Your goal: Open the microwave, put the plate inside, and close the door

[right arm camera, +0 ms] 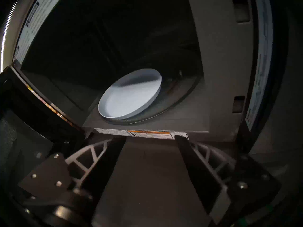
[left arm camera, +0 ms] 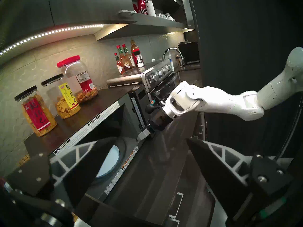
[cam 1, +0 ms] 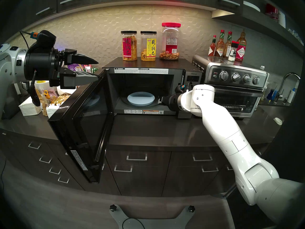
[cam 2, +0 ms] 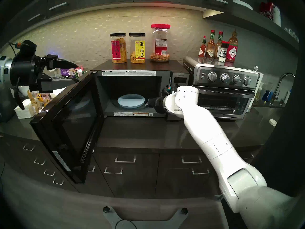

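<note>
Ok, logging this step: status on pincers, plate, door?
Both pincers, left pincer and right pincer, open, empty. Plate inside microwave. Door open; right pincer at the opening.

The microwave (cam 1: 148,84) stands on the counter (cam 1: 156,129); the plate (cam 1: 141,99) lies inside the microwave, on its turntable; the door (cam 1: 85,124) hangs swung out from the microwave's left edge, over the counter's front; three snack jars (cam 1: 142,46) stand in a row on top of the microwave; the toaster oven (cam 1: 234,89) sits just right of the microwave, with sauce bottles (cam 1: 227,46) on it; the right gripper (right arm camera: 150,139) is at the microwave's lower right opening, apart from the plate; the left gripper (cam 1: 94,69) hangs left of the microwave, above the door's top edge.
</note>
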Controlling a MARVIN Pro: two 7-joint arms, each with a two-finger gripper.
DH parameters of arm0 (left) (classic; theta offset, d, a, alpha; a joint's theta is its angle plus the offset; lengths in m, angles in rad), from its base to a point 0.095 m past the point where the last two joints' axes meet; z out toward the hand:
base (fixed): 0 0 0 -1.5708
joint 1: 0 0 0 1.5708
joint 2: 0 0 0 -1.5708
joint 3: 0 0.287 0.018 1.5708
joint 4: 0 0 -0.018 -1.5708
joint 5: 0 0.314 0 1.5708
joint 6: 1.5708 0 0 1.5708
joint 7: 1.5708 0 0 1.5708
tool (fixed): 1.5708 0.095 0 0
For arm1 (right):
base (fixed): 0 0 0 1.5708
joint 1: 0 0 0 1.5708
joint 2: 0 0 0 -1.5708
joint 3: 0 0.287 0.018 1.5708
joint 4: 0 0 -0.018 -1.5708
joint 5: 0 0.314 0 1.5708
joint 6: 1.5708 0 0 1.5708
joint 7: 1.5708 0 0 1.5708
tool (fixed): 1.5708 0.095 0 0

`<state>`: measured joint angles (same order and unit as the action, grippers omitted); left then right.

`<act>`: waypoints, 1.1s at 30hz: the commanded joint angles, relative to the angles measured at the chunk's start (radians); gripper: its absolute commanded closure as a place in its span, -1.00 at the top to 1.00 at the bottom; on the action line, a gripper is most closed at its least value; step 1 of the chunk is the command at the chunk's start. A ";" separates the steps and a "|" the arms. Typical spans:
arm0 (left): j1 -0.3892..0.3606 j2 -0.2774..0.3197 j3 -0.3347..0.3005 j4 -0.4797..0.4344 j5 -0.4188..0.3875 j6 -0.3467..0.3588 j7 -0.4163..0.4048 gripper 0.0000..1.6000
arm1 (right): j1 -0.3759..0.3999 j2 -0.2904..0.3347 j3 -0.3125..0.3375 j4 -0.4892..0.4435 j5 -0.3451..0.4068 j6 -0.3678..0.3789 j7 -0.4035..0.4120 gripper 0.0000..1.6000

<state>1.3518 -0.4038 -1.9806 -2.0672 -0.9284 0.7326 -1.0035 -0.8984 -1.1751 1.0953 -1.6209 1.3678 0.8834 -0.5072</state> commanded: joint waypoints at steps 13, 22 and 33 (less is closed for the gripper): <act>-0.009 0.000 -0.008 0.002 0.003 0.000 -0.001 1.00 | -0.131 0.233 0.105 -0.274 0.101 0.077 0.197 1.00; -0.010 -0.002 -0.008 0.002 0.005 0.000 -0.003 1.00 | -0.222 0.343 0.168 -0.403 0.132 0.077 0.308 1.00; -0.013 -0.003 -0.008 0.002 0.006 0.001 -0.005 1.00 | -0.359 0.470 0.269 -0.517 0.106 0.077 0.423 1.00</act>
<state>1.3479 -0.4090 -1.9798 -2.0679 -0.9199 0.7326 -1.0099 -1.1704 -0.8120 1.2987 -2.0691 1.4925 0.9629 -0.1471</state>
